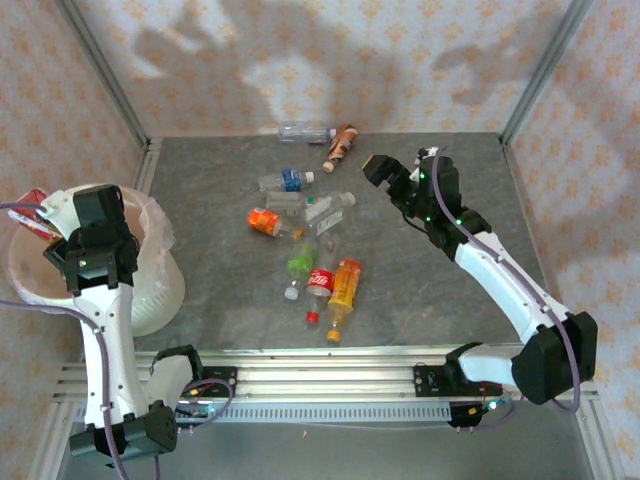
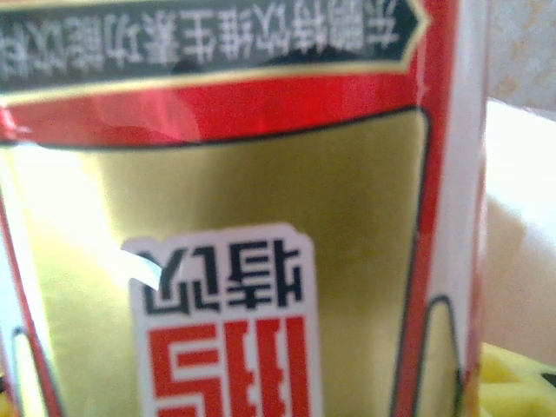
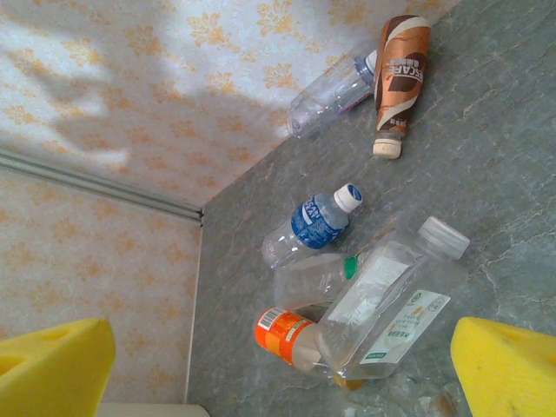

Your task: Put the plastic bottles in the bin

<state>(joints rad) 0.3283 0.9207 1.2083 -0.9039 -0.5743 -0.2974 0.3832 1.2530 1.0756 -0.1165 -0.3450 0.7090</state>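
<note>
Red-gold container (image 2: 261,217): upside-down Chinese characters, pale line above, black and red on white patch. Brown bottle (image 3: 401,61): print reads NESCAFE.

bin (image 1: 160,290) stands at the near-left corner of the table (image 1: 450,290). held container (image 1: 35,205) sits in the left gripper (image 1: 50,215), over the bin's left rim. bottle cluster (image 1: 300,262) lies mid-table, right of the bin. two bottles (image 1: 306,131) lie behind the cluster by the back wall (image 1: 330,60), beside each other. right gripper (image 1: 375,168) hangs right of the cluster's far end.
</note>
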